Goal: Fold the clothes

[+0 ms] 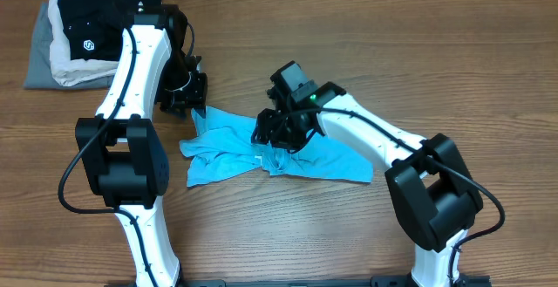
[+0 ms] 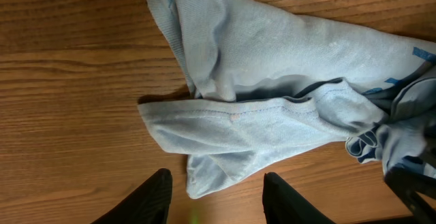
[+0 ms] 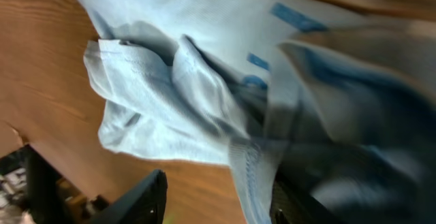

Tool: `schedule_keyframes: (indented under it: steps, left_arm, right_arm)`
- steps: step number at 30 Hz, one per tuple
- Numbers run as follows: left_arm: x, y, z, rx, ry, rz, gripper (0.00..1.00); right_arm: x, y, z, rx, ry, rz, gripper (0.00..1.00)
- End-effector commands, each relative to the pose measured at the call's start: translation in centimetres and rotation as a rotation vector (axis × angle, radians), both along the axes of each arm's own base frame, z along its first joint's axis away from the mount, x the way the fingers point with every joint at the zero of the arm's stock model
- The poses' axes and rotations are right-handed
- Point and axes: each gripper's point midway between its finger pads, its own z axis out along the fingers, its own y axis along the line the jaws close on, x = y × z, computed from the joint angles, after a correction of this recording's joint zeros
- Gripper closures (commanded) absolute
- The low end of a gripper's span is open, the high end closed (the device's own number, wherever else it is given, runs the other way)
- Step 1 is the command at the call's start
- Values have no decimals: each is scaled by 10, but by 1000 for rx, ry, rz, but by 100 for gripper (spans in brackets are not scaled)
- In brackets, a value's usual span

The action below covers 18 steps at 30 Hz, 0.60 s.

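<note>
Closest to me, my left gripper (image 2: 216, 198) hovers low with its jaws apart and clamped on nothing. A rounded, doubled-over corner of the light sky-blue short-sleeved T-shirt of thin fabric (image 1: 327, 160) sits just ahead of them. My right gripper (image 3: 218, 193) also has its jaws apart, with a hanging fold of the cloth lying between them (that view is blurred, so I cannot count the layers).

The T-shirt lies crumpled in the middle of the brown wooden table (image 1: 366, 243), twisted at its centre and far from flat.

I judge the main risk is at my right side. If I close on that bunched fold I may pinch several layers at once, and lifting would then drag the whole heap instead of opening it. On my left, the thin corner could slip out of a shallow grip. My two wrists are also near each other over the cloth, so a careless spread could knock them together.

Farther off, at the far left corner, is a stack: a black garment with a small white logo (image 1: 96, 25) on top of a beige folded garment (image 1: 63, 67) and a grey folded garment (image 1: 37, 60). It is well apart from the T-shirt, with my left arm standing between them.
</note>
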Motion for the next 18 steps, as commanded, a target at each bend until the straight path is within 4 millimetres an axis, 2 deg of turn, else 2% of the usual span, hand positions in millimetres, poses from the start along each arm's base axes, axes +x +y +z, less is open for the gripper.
schedule_keyframes:
  steps: [1, 4, 6, 7, 9, 10, 12, 13, 15, 17, 18]
  left_arm:
    - [0, -4, 4, -15, -16, -22, 53]
    - [1, -4, 4, -16, -20, -21, 51]
    - [1, -4, 4, -16, -20, -21, 50]
    - [1, -4, 4, -16, -21, -22, 50]
    - [1, -4, 4, -16, -21, -22, 50]
    - [1, -4, 4, -16, -20, -22, 50]
    - [1, -4, 4, -16, -21, -22, 50]
    - [1, -4, 4, -16, -21, -22, 50]
    - [1, -4, 4, -16, -21, -22, 50]
    - [1, -4, 4, -16, -20, -22, 50]
    - [1, -4, 4, -16, -20, -22, 50]
  right_arm:
    - [29, -17, 53, 46, -83, -20, 49]
    - [38, -42, 85, 24, -134, -34, 42]
    - [41, -60, 98, -13, -149, -64, 36]
    - [42, -74, 101, -50, -151, -92, 31]
    - [39, -97, 97, -123, -122, -133, 29]
    - [35, -105, 94, -144, -95, -141, 34]
    - [28, -111, 81, -169, -44, -145, 54]
    - [25, -112, 71, -178, -25, -143, 61]
    - [16, -105, 52, -167, 6, -123, 75]
    - [6, -92, 35, -120, 35, -107, 83]
    - [-4, -81, 18, -85, 63, -115, 89]
